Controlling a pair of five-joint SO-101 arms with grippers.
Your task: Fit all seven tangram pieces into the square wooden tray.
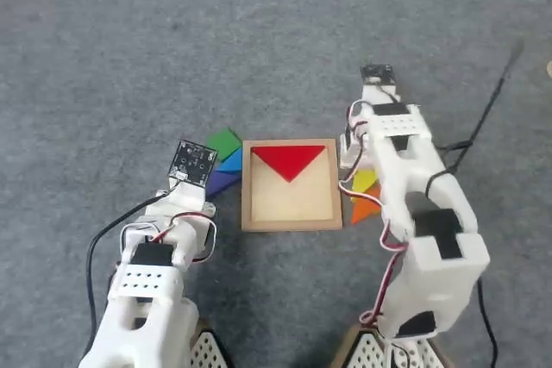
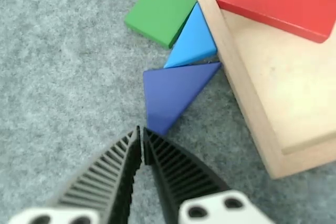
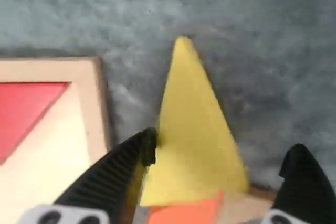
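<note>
Tabletop: grey, felt-like.
Left claw: clenched and empty, at the dark blue triangle's corner; light blue triangle and green square beyond.
Tray: central, holding the red triangle.
Right claw: released, straddling the yellow triangle, which touches an orange piece.
Risk: pinching the yellow could drag the orange along or catch the tray wall.

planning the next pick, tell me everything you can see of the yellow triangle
The yellow triangle is a flat, painted-looking wooden piece lying on the grey carpet just outside the tray wall, apex pointing away from the right pincer. The open pincer straddles it; an orange piece meets its base.
</note>
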